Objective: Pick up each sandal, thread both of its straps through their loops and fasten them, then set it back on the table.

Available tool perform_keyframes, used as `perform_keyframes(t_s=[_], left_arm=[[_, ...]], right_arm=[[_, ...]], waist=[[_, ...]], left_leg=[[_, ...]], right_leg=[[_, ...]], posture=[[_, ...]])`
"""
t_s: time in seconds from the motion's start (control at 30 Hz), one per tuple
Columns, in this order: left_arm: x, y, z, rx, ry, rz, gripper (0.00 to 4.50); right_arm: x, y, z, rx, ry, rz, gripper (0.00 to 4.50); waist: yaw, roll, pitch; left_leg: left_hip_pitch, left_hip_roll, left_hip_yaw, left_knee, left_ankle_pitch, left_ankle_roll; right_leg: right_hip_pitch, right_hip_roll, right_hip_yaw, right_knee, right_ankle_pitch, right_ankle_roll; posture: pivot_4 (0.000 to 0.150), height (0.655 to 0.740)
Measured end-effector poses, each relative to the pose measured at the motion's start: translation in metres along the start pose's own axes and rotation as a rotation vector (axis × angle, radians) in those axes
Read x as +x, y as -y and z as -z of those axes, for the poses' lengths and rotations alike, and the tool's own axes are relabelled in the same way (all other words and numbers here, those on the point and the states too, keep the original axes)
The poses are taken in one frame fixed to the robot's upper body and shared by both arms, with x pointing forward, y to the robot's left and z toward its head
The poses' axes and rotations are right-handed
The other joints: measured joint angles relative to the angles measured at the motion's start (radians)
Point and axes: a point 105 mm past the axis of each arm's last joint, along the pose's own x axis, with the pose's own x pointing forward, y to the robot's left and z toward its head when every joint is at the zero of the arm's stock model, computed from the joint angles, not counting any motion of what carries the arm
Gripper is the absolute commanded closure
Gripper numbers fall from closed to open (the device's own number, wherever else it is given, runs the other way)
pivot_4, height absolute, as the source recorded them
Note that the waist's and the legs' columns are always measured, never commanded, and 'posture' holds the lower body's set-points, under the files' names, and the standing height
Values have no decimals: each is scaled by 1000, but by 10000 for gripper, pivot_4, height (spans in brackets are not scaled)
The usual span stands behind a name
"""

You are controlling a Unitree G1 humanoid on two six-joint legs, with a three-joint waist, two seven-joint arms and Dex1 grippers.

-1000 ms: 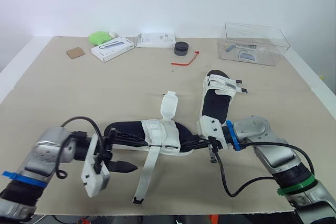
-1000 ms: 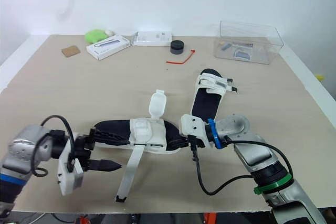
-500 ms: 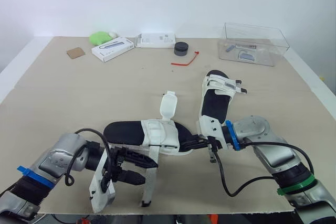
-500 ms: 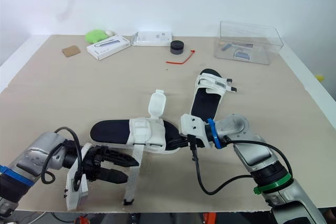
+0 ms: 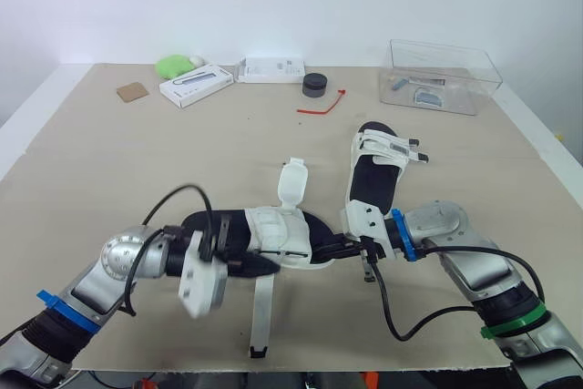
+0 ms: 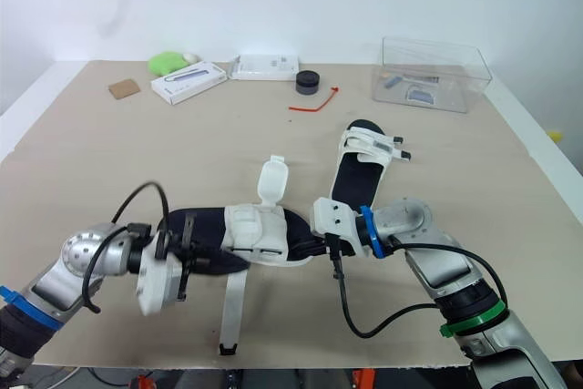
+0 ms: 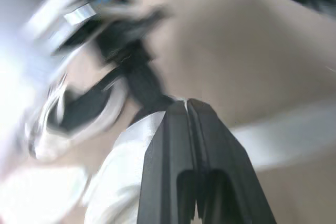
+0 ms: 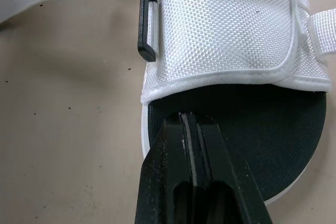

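Note:
The near sandal (image 5: pixel 278 234), white upper on a black footbed, lies crosswise near the table's front. One strap (image 5: pixel 261 314) trails toward the front edge and a flap (image 5: pixel 293 181) stands up on its far side. My left gripper (image 5: pixel 270 265) is shut, tips at the root of the trailing strap; I cannot tell whether webbing is pinched. In the left wrist view its fingers (image 7: pixel 173 129) meet in front of blurred white webbing. My right gripper (image 8: pixel 185 115) is shut, tips on the sole's rim at the sandal's right end. The second sandal (image 5: pixel 378 163) lies behind, straps closed.
At the back stand a clear plastic box (image 5: pixel 444 75), two white boxes (image 5: pixel 194 85) (image 5: pixel 271 69), a black round lid (image 5: pixel 314 85), a red tie (image 5: pixel 321 107), a green lump (image 5: pixel 173 65) and a brown card (image 5: pixel 130 91). The table's front edge (image 5: pixel 301 373) is close.
My left gripper closed from wide open and swung from the table's front left up to the sandal's near side. The trailing strap shifted slightly right. The right arm held still.

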Motion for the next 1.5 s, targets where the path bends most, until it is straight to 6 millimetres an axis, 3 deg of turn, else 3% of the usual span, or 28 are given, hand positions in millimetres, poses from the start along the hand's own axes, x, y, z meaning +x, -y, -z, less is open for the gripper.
perform_keyframes(t_s=[0.17, 0.33, 0.5, 0.73, 1.0, 1.17, 1.5], left_arm=[[6, -19, -20, -273, 56, -56, 44231], [4, -35, -18, -354, 46, -115, 44231], [-5, -10, -4, -169, -45, -31, 44231], [-14, -3, 0, 244, -66, 41, 44231], [-25, 16, -5, 764, -1, 199, 7431], [-28, 30, 1, 813, 16, 282, 7431], [-30, 37, 16, 812, -31, 326, 7431]], right_arm=[[0, 0, 0, -2, 1, 0, 45000], [0, 1, 0, -3, 0, 2, 45000], [-1, 0, 1, -2, -6, 1, 45000], [-3, 1, 2, -2, -12, 6, 45000], [-3, 1, 2, -6, -11, 2, 45000], [-3, 1, 2, -8, -13, 4, 45000], [-3, 1, 2, -8, -13, 4, 45000]], waist=[[0, 0, 0], [0, 0, 0], [0, 0, 0], [3, 0, 0], [3, 0, 0], [2, 0, 0], [1, 0, 0]], left_leg=[[0, 0, -2, 0, 0, 0], [0, -1, -2, 0, 1, -1], [1, -1, 0, -1, 0, -1], [1, 0, 2, 0, 1, -1], [1, 0, 2, 0, 1, -1], [1, 0, 3, 0, 1, -1], [1, 0, 3, 0, 1, -1]], right_leg=[[0, 0, 0, 0, 0, 0], [0, 1, 0, 0, 0, 0], [0, 1, 1, 0, -1, -2], [0, 0, 1, 0, 0, -3], [0, 0, 1, 0, 1, -3], [0, 0, 2, 0, 1, -2], [0, 0, 2, 0, 1, -2]], posture=[[1500, 7400], [1500, 7400], [1500, 7400], [1500, 7400], [1500, 7400], [1500, 7400], [1500, 7400]])
